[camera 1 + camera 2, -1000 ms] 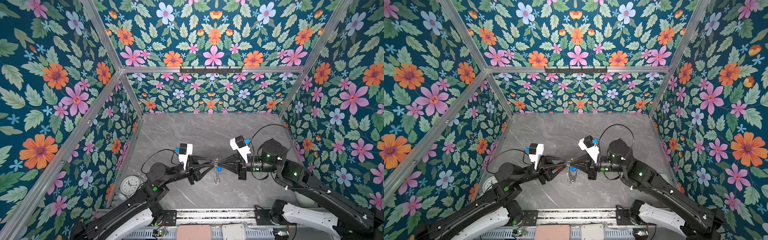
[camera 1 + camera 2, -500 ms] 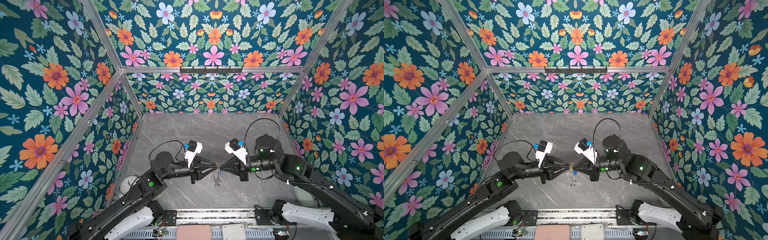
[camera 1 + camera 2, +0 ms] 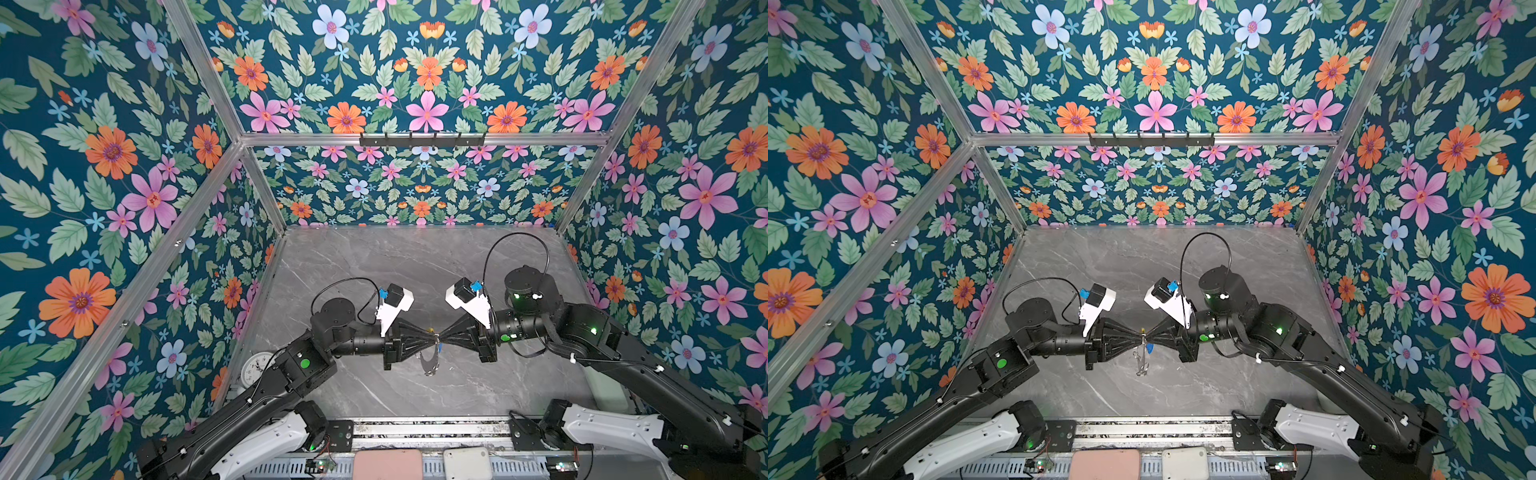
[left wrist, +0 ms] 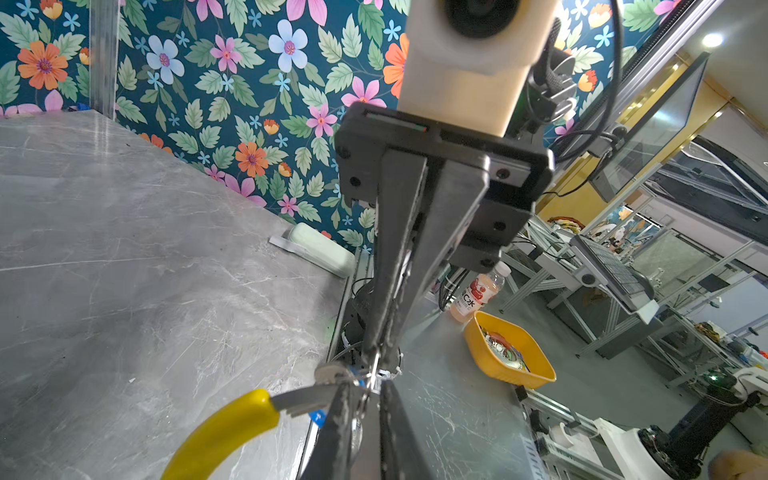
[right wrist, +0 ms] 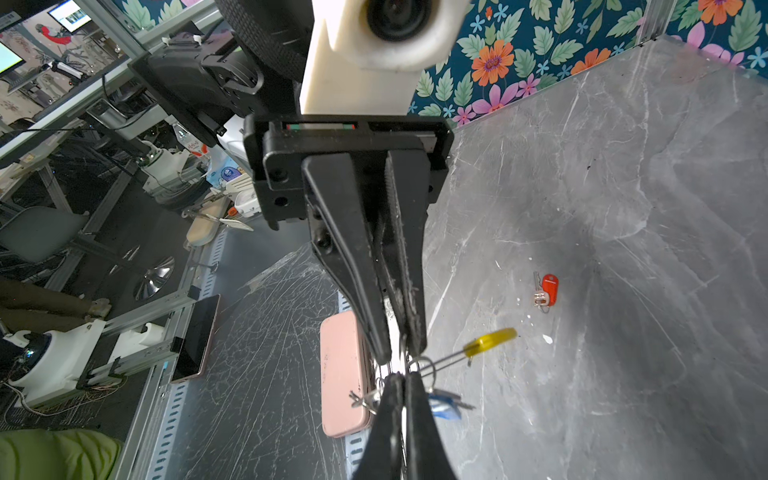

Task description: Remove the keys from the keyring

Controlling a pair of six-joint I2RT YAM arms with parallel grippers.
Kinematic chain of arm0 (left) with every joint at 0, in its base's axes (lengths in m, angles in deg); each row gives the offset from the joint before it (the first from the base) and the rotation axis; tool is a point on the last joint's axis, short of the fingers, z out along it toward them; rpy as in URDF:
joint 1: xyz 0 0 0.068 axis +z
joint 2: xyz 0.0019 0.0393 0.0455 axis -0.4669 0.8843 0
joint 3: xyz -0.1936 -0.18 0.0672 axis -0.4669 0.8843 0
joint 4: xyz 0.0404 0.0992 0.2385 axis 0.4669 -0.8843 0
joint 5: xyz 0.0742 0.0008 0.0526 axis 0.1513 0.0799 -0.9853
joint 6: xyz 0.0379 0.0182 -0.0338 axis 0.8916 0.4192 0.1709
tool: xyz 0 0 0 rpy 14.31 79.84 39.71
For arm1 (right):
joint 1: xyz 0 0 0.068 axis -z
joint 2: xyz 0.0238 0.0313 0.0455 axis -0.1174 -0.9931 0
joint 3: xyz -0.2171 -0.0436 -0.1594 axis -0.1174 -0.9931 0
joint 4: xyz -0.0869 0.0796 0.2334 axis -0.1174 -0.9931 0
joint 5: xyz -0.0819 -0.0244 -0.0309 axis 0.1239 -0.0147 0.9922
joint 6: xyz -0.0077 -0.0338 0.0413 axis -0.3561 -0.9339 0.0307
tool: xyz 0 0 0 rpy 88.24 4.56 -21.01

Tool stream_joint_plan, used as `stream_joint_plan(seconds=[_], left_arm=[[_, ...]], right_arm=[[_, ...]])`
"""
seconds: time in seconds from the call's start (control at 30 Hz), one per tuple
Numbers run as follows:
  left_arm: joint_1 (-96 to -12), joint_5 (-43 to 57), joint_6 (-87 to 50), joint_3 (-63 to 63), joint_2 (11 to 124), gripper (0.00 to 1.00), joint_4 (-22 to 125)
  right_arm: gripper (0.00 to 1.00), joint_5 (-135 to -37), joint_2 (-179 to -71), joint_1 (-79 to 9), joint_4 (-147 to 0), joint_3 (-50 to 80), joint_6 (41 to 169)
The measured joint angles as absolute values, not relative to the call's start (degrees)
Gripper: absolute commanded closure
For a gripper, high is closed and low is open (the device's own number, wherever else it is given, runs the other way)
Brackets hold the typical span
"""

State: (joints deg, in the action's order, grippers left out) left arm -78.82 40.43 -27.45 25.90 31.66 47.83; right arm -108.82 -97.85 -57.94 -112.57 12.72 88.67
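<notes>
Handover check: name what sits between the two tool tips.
The keyring, with the blue key, sits between the left tool and right tool. Both top views show it.

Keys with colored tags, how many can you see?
2. The red-tagged key lies loose on the table. The blue-tagged key hangs at the raised keyring. More could be hidden behind the fingers.

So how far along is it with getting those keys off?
One down: the red-tagged key lies loose on the grey marble table. In hand: both arms' jaws meet at the grey keyring with the yellow arc. Left: the blue-tagged key hangs from it.
</notes>
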Motion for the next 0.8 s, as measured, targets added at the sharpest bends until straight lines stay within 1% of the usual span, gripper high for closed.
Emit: stream_joint_plan(seconds=[0.13, 0.37, 0.6, 0.63, 0.67, 0.77, 0.8], left_arm=[[-78.82, 40.74, -27.45, 25.9, 32.03, 0.86, 47.83], [-78.82, 40.76, -27.12, 25.9, 32.01, 1.0, 47.83], [-78.82, 40.19, -27.1, 26.64, 31.38, 1.0, 49.05], [-78.82, 39.76, -27.08, 26.75, 31.18, 1.0, 49.23], [-78.82, 39.47, -27.08, 26.86, 31.03, 1.0, 49.53], [-78.82, 38.99, -27.05, 27.49, 30.39, 1.0, 50.89], [-78.82, 38.66, -27.08, 27.76, 30.18, 1.0, 51.26]], right_arm=[[1.0, -108.82, -98.28, -57.94, -113.55, 12.92, 88.52], [1.0, -108.8, -98.7, -57.9, -113.79, 13.03, 88.52], [1.0, -108.76, -98.76, -57.9, -113.24, 13.03, 88.81], [0.98, -108.71, -98.72, -57.9, -112.96, 13.0, 88.96], [0.93, -108.63, -98.63, -57.9, -112.5, 12.87, 88.96], [0.74, -108.52, -97.95, -57.92, -110.77, 12.19, 89.9], [0.69, -108.3, -97.61, -57.94, -110.23, 11.84, 90.07]])
